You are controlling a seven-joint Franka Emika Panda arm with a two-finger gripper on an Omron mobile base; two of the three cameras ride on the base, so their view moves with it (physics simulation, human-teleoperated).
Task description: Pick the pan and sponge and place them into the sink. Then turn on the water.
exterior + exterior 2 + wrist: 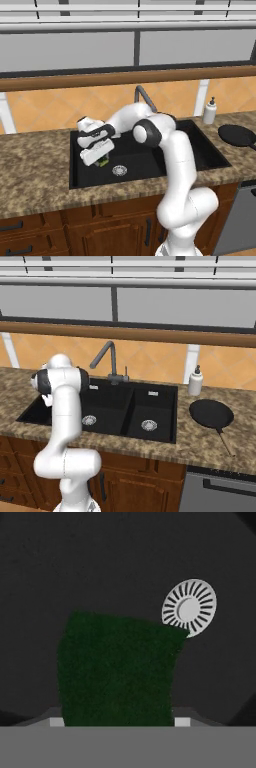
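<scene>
Sponge held over the left sink bowl

The gripper (102,161) has its jaws clamped on the sponge (117,669), dark green face toward the hand camera, low inside the larger left bowl of the sink (155,388), just beside the round silver drain (190,607). The pan (212,414) sits on the counter (30,170) right of the sink, near the soap bottle (195,381). The faucet (107,358) stands at the sink's back edge.
</scene>
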